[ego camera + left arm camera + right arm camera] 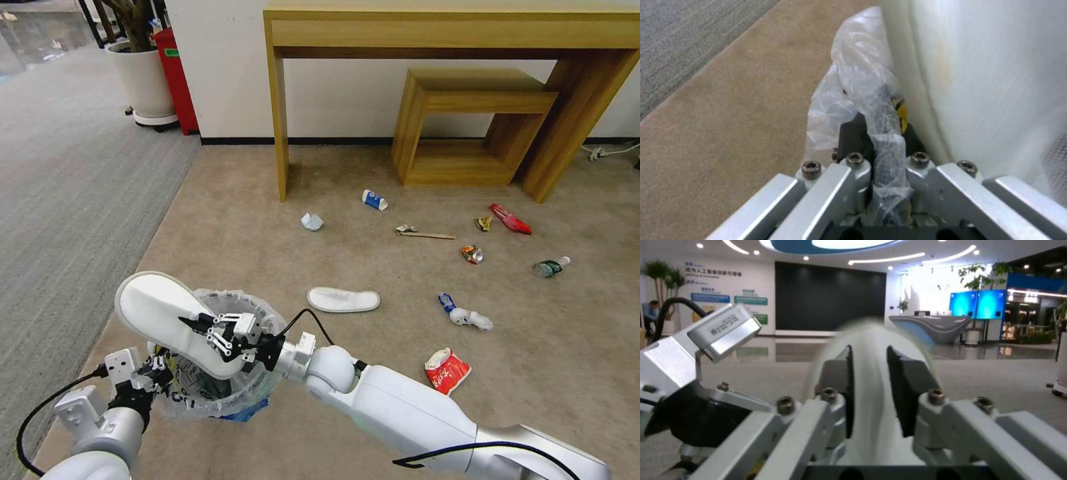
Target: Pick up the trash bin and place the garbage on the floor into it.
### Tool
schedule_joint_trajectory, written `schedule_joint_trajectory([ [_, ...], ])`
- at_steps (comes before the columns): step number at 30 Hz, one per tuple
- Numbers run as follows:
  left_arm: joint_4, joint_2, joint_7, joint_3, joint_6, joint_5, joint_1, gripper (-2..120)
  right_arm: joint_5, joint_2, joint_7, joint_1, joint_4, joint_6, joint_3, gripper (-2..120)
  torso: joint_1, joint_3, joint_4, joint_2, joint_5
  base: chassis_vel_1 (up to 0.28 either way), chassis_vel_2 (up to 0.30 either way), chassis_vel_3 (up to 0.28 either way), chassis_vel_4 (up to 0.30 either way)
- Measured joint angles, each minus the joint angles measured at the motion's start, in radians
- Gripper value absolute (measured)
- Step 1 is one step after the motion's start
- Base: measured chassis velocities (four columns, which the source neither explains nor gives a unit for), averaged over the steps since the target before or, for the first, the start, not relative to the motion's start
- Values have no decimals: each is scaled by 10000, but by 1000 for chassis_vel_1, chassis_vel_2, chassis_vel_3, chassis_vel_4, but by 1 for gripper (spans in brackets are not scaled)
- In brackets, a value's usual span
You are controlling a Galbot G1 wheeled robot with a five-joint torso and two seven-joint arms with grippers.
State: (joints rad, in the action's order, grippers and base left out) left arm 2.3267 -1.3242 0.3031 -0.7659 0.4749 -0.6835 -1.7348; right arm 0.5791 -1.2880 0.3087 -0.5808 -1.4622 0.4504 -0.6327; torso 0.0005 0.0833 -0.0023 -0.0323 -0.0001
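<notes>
From the head camera, the right gripper point(215, 331) is opening to let go of a white slipper point(160, 313), still tilted over the mouth of the trash bin point(257, 403), whose translucent bag liner point(248, 301) ruffles round the rim. The bin sits low at the robot's left, where the left gripper point(157, 369) pinches its near rim. Out on the beige carpet point(267, 227) lies the rest of the garbage: a second white slipper point(343, 299) just beyond the bin, a red-white carton point(447, 370) to the right, a blue and white crumpled wrapper point(465, 315), a crushed can point(471, 254), a plastic bottle point(551, 267), a red wrapper point(510, 219), a yellow wrapper point(483, 223), a wooden stick point(427, 234), a blue-white cup point(374, 199) and a wad of crumpled paper point(311, 221). A wooden console table point(453, 30) stands against the wall.

From the left wrist, the left gripper point(885, 160) is closed on the bin's dark rim with the bag liner point(858, 73) bunched between its fingers; the slipper's pale sole point(987, 73) rises right beside it, and beige carpet point(729, 110) spreads below.

From the right wrist, the right gripper point(869, 386) opens to let go of the white slipper point(871, 350) still between its dark pads point(907, 386), the left gripper's silver body point(698, 350) close alongside.
</notes>
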Motion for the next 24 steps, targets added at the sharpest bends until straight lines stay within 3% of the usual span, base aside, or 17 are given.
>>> schedule_joint_trajectory([
  [7,4,17,-27,-23,-103,-5,-15,3,-133,-116,-16,2,173,52,-23,50,0,0,1,0,0,0,0,0,0],
  [10,-21,46,-61,-43,-154,-4,-24,3,-117,-145,-102,-64,39,18,220,68,0,0,0,0,0,0,0,0,0],
  [16,-235,137,-62,-91,-173,16,30,3,269,-54,-527,-248,-656,-578,939,82,0,0,1,0,1,0,0,0,0],
  [19,-479,157,-62,-110,-237,68,157,3,832,327,-1429,-503,-1672,-1312,2025,97,0,0,1,0,1,0,0,0,0],
  [21,-525,158,-62,-110,-246,82,184,3,887,401,-1559,-552,-1791,-1413,2184,98,0,0,0,1,1,0,0,0,0],
  [24,-703,148,-61,-99,-265,106,351,3,1115,1282,-2413,-976,-2512,-1865,3450,100,0,0,1,0,3,0,0,0,0],
])
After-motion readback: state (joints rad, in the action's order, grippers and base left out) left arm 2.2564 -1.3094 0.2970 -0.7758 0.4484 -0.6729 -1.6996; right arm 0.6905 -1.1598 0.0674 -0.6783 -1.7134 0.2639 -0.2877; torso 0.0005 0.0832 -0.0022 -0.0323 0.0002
